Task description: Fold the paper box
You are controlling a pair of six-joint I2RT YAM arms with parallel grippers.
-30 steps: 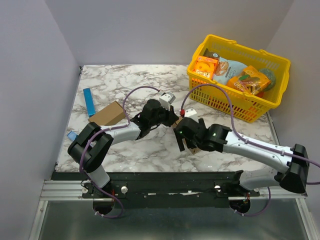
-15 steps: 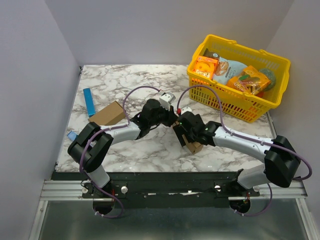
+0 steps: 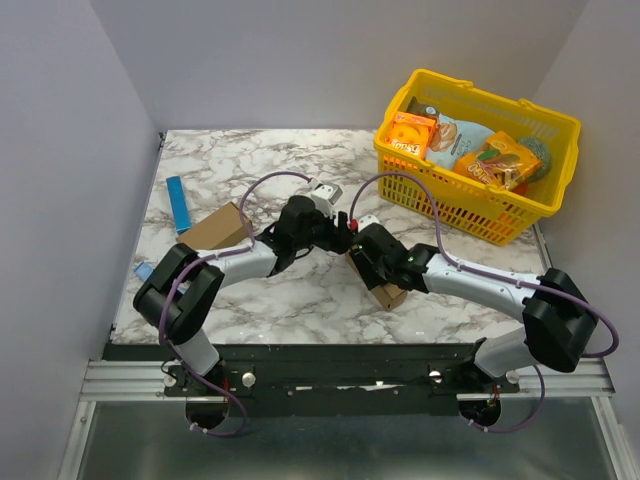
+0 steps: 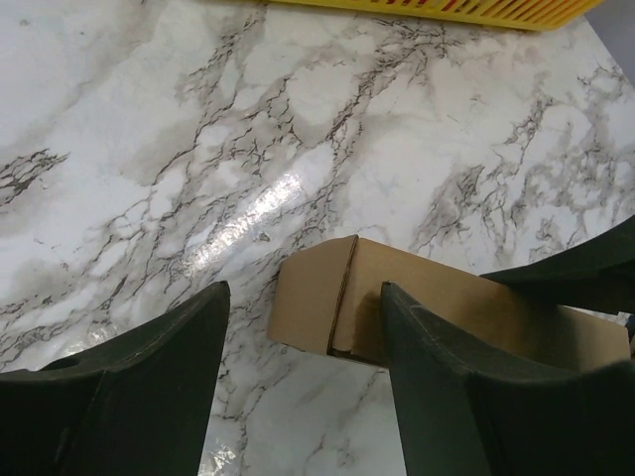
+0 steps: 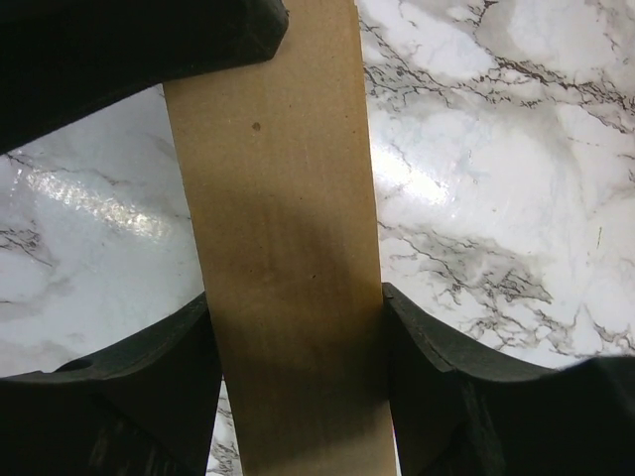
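The right claw (image 5: 295, 312) is closed on the paper box (image 5: 273, 188). Its two dark fingers (image 5: 149, 367) press against the two long sides of the plain brown carton, which runs as a narrow band straight up through the right wrist view. At the top left of that view a black part of the left arm (image 5: 119, 50) covers the far corner of the box.

The left claw (image 4: 305, 293) has its fingers spread wide and holds nothing. One short end of the box lies between its fingertips. The finger at the right of the left wrist view hides a part of the carton, but I cannot tell if it touches it. A fold line is seen near this end of the box.

In the top view both claws meet near the middle of the marble surface (image 3: 250, 160). The box is held above this surface by the right claw, and its near end points toward the arm bases. To the left of the left arm lies another small brown carton (image 3: 215, 228), well apart from the box, and just beyond it there is a blue bar (image 3: 179, 203). In the far right corner stands a yellow basket (image 3: 470, 215) with orange snack boxes (image 3: 410, 133) and bags in it.
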